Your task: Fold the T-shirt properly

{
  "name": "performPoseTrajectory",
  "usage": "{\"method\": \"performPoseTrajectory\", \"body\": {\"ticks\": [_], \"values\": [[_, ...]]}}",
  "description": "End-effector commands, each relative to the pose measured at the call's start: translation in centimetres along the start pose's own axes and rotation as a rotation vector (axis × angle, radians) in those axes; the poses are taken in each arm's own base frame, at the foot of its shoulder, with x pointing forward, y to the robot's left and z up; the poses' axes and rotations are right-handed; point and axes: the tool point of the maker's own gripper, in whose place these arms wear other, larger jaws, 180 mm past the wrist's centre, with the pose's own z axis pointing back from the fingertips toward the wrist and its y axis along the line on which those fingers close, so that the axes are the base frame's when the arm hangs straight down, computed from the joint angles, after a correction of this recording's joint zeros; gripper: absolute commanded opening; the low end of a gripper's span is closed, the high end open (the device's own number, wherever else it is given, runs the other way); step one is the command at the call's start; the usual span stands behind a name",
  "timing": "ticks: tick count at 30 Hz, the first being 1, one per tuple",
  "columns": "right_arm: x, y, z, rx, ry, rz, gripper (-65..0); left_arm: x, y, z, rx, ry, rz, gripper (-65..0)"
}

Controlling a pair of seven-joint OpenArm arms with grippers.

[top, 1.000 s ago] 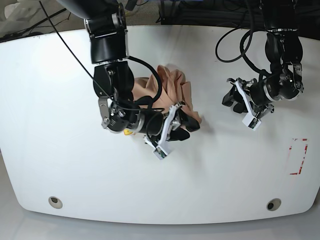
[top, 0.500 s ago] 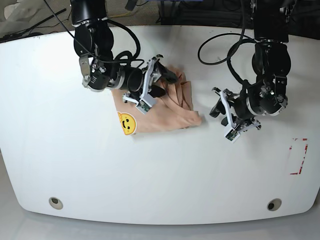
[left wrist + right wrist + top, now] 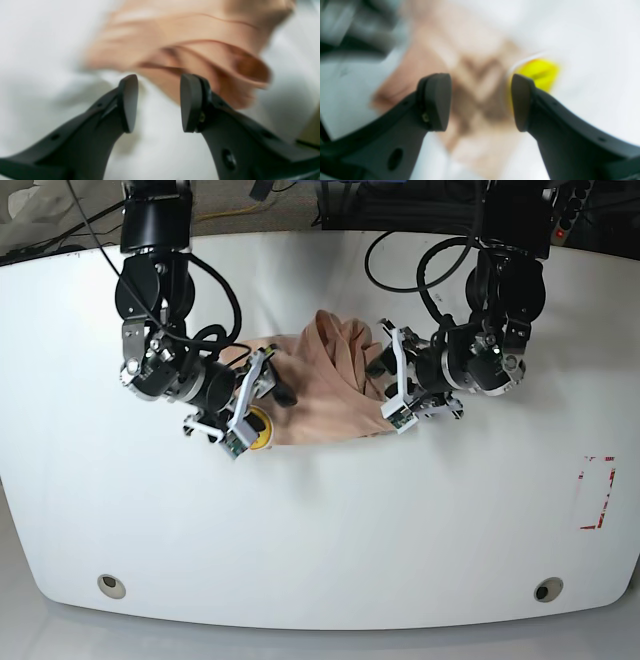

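T-shirt lay bunched in a rough folded heap mid-table, upper layers ruffled toward the far edge, yellow print showing at its near corner on the right arm's side.

Right pincer had swung from over the garment's upper folds half a second earlier down to that printed corner. Its jaws stood apart with nothing between them; in the wrist view the cloth and yellow patch showed blurred beyond the pads. It had widened over the last second, so it was opening to grasp.

Left pincer had come across from well clear of the shirt to its opposite edge, jaws parted and empty, the cloth's curled hem just beyond the tips.

Judgement: with both arms flanking the heap and unloaded, a fresh two-sided grasp looked likely. Fold not yet tidy; layers uneven.
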Motion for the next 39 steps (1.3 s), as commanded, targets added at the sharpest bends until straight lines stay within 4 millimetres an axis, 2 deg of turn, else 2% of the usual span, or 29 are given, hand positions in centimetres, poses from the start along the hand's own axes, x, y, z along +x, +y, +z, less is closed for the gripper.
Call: {"method": "performPoseTrajectory", "body": {"ticks": [1,4,7,9,12,16,19,23,25,27,30,33,36,38,39], "values": [[1.6,-3.6,0.8,-0.050,-0.028,-0.001,-29.5,2.3,-0.1,0.4,0.003,-0.066,-0.019,-39.9],[2.4,-5.9,0.8,-0.081,-0.026,-0.014,-29.5,1.6,-0.7,0.1,-0.013,-0.054,-0.008,-39.9],[2.8,-7.0,-0.1,-0.067,-0.036,-0.032,-29.5,2.2,-1.8,-0.4,-0.039,-0.066,-0.010,-39.9],[2.0,-8.1,-1.0,-0.056,-0.040,-0.081,-29.5,2.7,-2.8,-0.9,-0.061,-0.069,-0.026,-39.9],[0.9,-8.6,-2.9,-0.030,-0.038,-0.124,-29.5,4.1,-3.2,-1.2,-0.067,-0.089,-0.050,-39.9],[-1.5,-9.4,-4.7,-0.036,-0.021,-0.149,-29.5,4.1,-3.1,-1.5,-0.040,-0.066,-0.081,-39.9],[-2.6,-10.7,-5.2,-0.062,-0.034,-0.182,-29.5,4.0,-3.6,-1.7,-0.044,-0.054,-0.101,-39.9],[-3.4,-11.2,-5.5,-0.071,-0.039,-0.205,-29.5,4.0,-3.7,-1.8,-0.046,-0.052,-0.105,-39.9],[-3.4,-11.5,-5.2,-0.076,-0.040,-0.206,-29.5,4.0,-3.7,-1.8,-0.047,-0.051,-0.104,-39.9],[-3.2,-12.2,-4.0,-0.093,-0.032,-0.180,-29.5,4.0,-3.7,-1.9,-0.047,-0.050,-0.103,-39.9],[-2.8,-11.5,-3.2,-0.080,-0.045,-0.166,-29.5,3.8,-3.6,-2.0,-0.048,-0.045,-0.100,-39.9],[-1.8,-12.3,-0.8,-0.105,-0.079,-0.160,-29.5,3.8,-3.0,-2.0,-0.040,-0.038,-0.102,-39.9],[-1.1,-13.2,0.7,-0.136,-0.088,-0.151,-29.5,4.0,-3.0,-1.7,-0.036,-0.047,-0.107,-39.9],[-0.7,-13.6,1.2,-0.151,-0.097,-0.147,-29.5,4.4,-2.9,-1.3,-0.026,-0.061,-0.119,-39.9],[-0.5,-13.8,1.3,-0.154,-0.101,-0.148,-29.5,4.0,-2.9,-1.0,-0.023,-0.053,-0.123,-39.9]]}}
